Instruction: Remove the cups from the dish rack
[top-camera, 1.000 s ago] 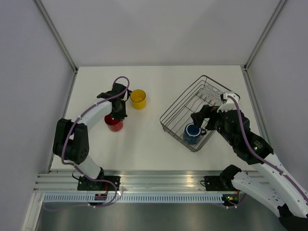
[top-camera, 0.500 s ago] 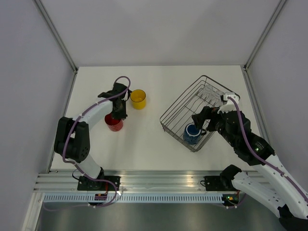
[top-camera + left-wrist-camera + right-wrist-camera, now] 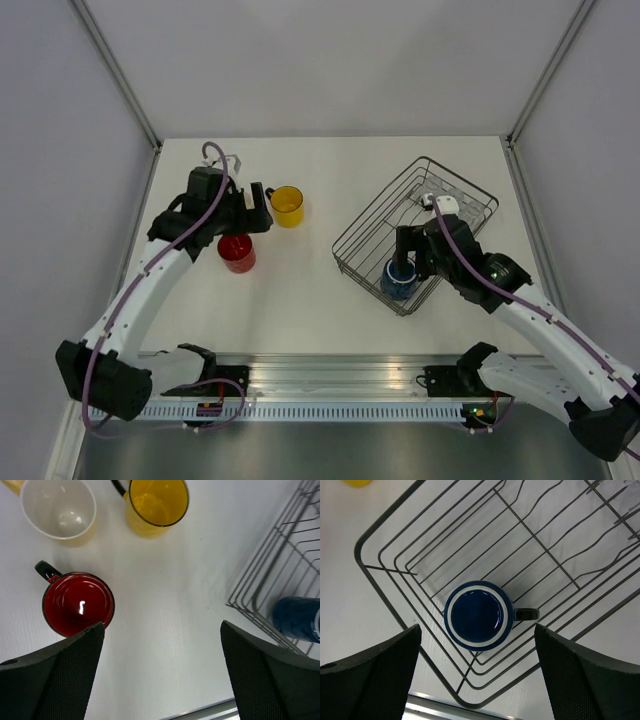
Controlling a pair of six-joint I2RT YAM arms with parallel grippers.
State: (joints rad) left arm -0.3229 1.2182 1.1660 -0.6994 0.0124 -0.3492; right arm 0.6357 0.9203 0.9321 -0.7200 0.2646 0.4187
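Observation:
The red cup (image 3: 77, 602) stands upright on the white table, just left of my left gripper (image 3: 162, 675), which hangs above the table, open and empty. A bright yellow cup (image 3: 155, 502) and a pale yellow cup (image 3: 59, 509) stand beyond it. From above, the red cup (image 3: 237, 252) and bright yellow cup (image 3: 287, 206) flank my left gripper (image 3: 262, 210). The dark blue cup (image 3: 478, 615) sits upside down in the near corner of the dish rack (image 3: 385, 570). My right gripper (image 3: 477, 675) hovers open above the blue cup, not touching it.
The dish rack (image 3: 455, 185) lies at an angle on the right half of the table, its wire prongs toward the far side, with something like clear glass in its far corner. An aluminium rail (image 3: 330, 375) runs along the near edge. Walls enclose the table.
My left gripper has opened, let go of the red cup and lifted back from it. My right gripper has shifted slightly over the blue cup, still open.

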